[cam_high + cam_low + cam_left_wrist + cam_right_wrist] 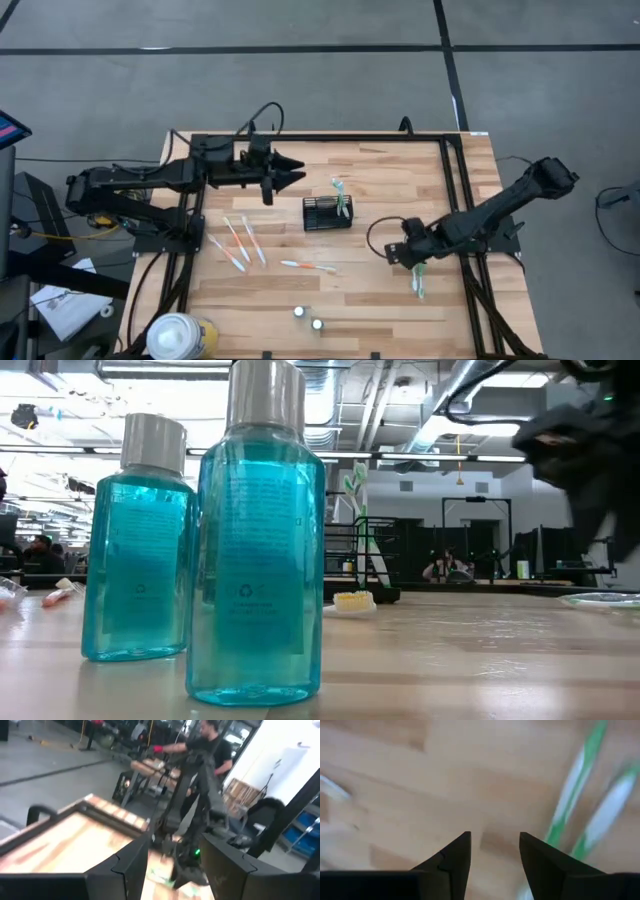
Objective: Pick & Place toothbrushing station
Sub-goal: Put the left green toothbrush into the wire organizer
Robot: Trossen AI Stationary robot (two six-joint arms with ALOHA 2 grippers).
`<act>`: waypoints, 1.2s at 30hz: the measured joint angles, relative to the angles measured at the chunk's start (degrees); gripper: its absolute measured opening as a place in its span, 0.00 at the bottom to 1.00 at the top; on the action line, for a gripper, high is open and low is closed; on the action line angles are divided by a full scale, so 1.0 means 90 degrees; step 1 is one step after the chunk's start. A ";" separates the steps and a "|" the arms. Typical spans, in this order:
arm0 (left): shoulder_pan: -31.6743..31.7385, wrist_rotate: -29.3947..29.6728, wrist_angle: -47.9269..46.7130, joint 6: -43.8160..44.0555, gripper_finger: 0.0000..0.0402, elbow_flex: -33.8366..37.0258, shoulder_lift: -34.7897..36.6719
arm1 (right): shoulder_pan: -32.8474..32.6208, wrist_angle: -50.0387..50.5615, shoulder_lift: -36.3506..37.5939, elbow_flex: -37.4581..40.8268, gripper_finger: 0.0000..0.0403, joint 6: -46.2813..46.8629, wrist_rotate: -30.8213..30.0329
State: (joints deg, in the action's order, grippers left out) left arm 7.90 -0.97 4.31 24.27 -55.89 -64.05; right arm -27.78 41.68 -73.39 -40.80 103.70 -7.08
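Note:
The black wire-mesh holder [327, 214] stands mid-table with two green-and-white toothbrushes [342, 194] upright in it, also seen in the low view as holder [362, 556] and toothbrushes [355, 484]. Three orange-pink toothbrushes [238, 242] lie flat to its left, and another [309, 266] lies near its front. Two green toothbrushes [568, 805] lie on the wood just beside my right gripper [495, 845]. That gripper [413, 262] points down, open, with nothing between its fingers. My left gripper [292, 172] hovers open at the far left, pointing level toward the table's right.
Two blue bottles with silver caps [258, 540] [138, 540] stand near the front edge [308, 318]. A white-and-yellow round container [180, 335] sits at the front left corner. A black frame [448, 180] rims the table. A person stands beyond the table [210, 745].

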 joint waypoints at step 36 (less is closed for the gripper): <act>0.0646 -0.0950 0.0064 0.0000 0.43 0.0356 0.0066 | -0.1064 -0.0254 -0.0524 0.0161 0.39 0.1814 0.0755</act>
State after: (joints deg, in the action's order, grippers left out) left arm 13.72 -9.52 4.89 24.27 -52.69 -63.46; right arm -37.36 39.39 -78.11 -39.35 120.03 -0.29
